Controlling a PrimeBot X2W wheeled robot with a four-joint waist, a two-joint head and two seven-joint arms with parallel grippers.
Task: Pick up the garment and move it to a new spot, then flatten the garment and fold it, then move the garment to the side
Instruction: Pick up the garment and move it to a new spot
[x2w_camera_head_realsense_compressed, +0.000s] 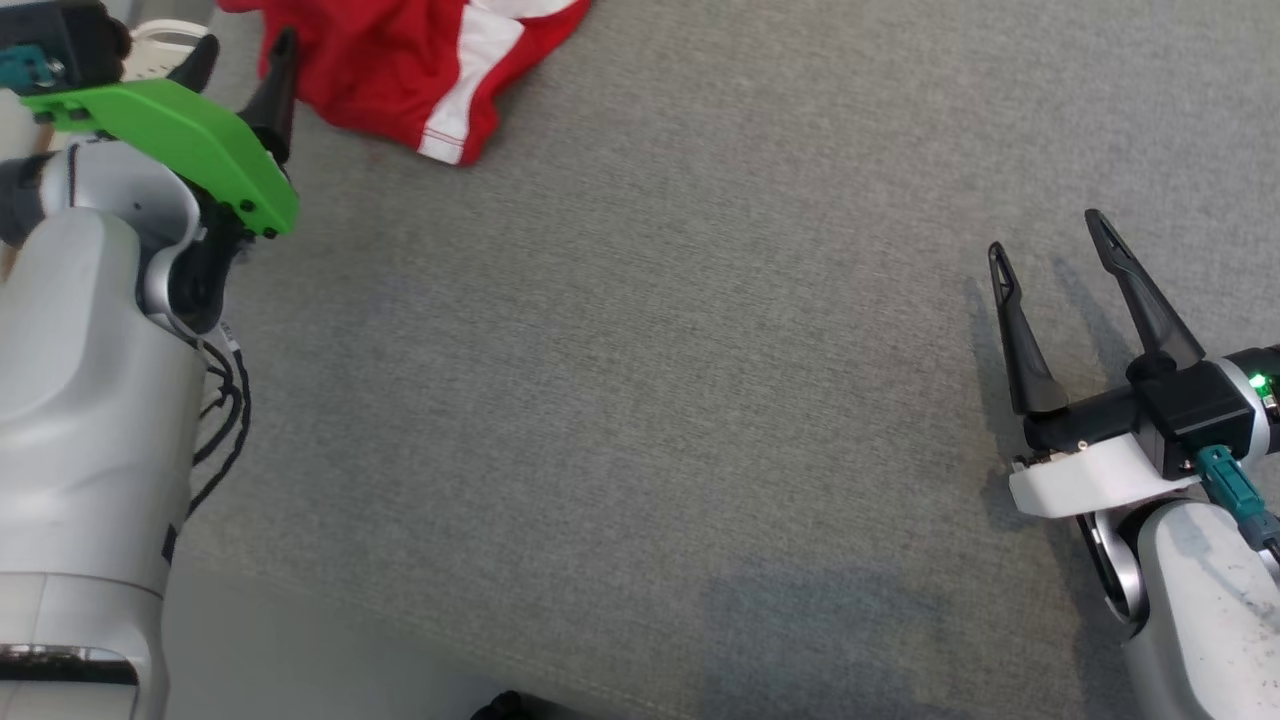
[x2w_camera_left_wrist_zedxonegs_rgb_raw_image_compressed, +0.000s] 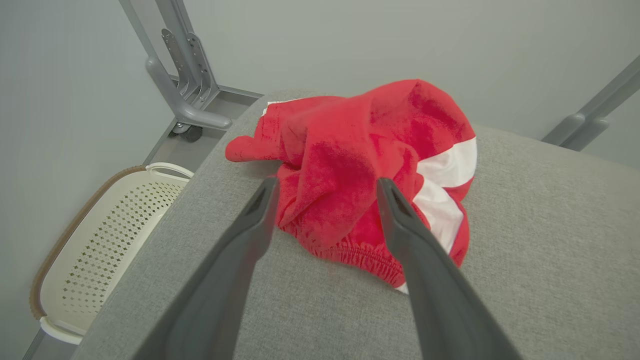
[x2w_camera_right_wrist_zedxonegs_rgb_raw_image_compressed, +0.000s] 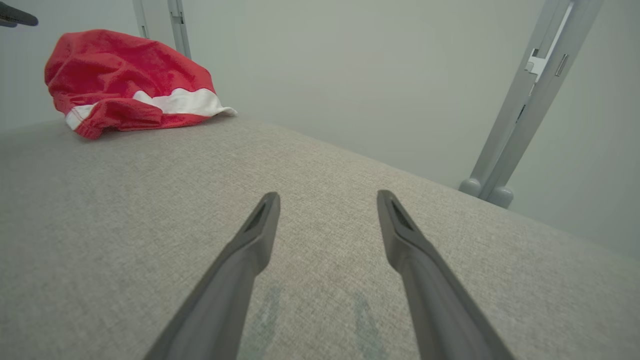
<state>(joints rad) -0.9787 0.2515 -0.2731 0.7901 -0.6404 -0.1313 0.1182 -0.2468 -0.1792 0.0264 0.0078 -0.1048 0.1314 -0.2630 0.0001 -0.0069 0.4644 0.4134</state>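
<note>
Left gripper (x2w_camera_left_wrist_zedxonegs_rgb_raw_image_compressed: 326, 184), jaws apart, is still short of the bunched-up garment (x2w_camera_left_wrist_zedxonegs_rgb_raw_image_compressed: 350, 130), not touching; right gripper (x2w_camera_head_realsense_compressed: 1046, 233), also spread, sits well off.

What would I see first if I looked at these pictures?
The bright red garment with white stripes, crumpled at the far left corner of the grey table. The left end effector hangs open right in front of it, and a white basket sits on the floor beside that corner.

Red garment (x2w_camera_left_wrist_zedxonegs_rgb_raw_image_compressed: 350, 170) with white stripe lies crumpled near the table's corner.
</note>
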